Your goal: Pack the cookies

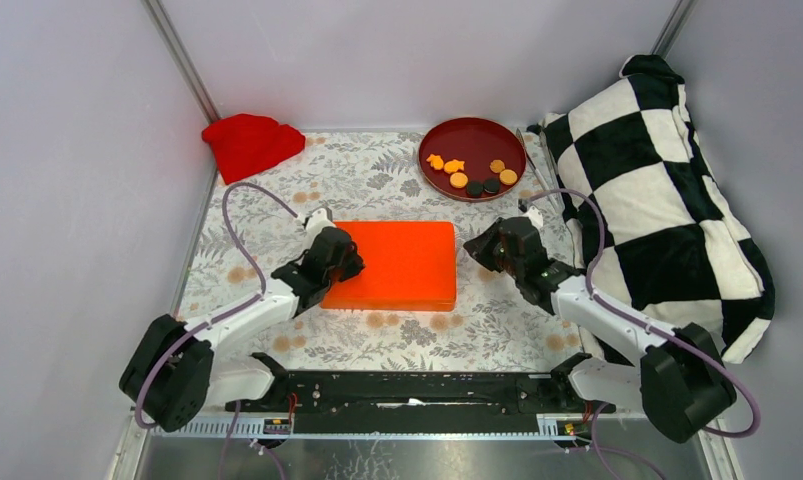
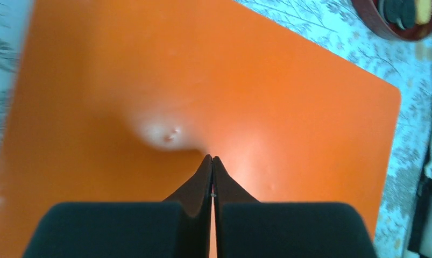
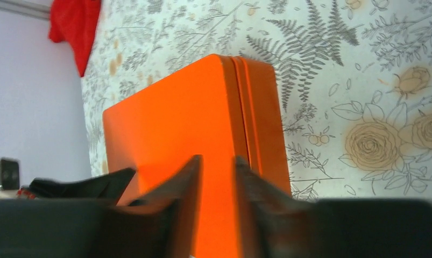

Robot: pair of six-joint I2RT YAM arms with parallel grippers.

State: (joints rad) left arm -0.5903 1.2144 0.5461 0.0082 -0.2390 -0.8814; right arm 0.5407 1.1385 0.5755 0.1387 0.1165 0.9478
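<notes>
Several small round cookies, orange point(image 1: 459, 180) and black point(image 1: 475, 187), lie on a dark red plate point(image 1: 432, 140) at the back of the table. A closed orange box point(image 1: 402, 265) lies flat in the middle. My left gripper point(image 1: 355, 262) is shut and empty, its tips point(image 2: 212, 158) low over the box lid point(image 2: 256, 80) near its left end. My right gripper point(image 1: 474, 250) is slightly open and empty point(image 3: 218, 158), at the box's right end point(image 3: 176, 123). The plate's edge point(image 2: 375, 27) with cookies point(image 2: 423, 8) shows at the top right of the left wrist view.
A red cloth point(image 1: 249, 140) lies at the back left corner. A black-and-white checkered cushion point(image 1: 667, 190) fills the right side. The floral tablecloth point(image 1: 377, 180) covers the table, with walls on three sides.
</notes>
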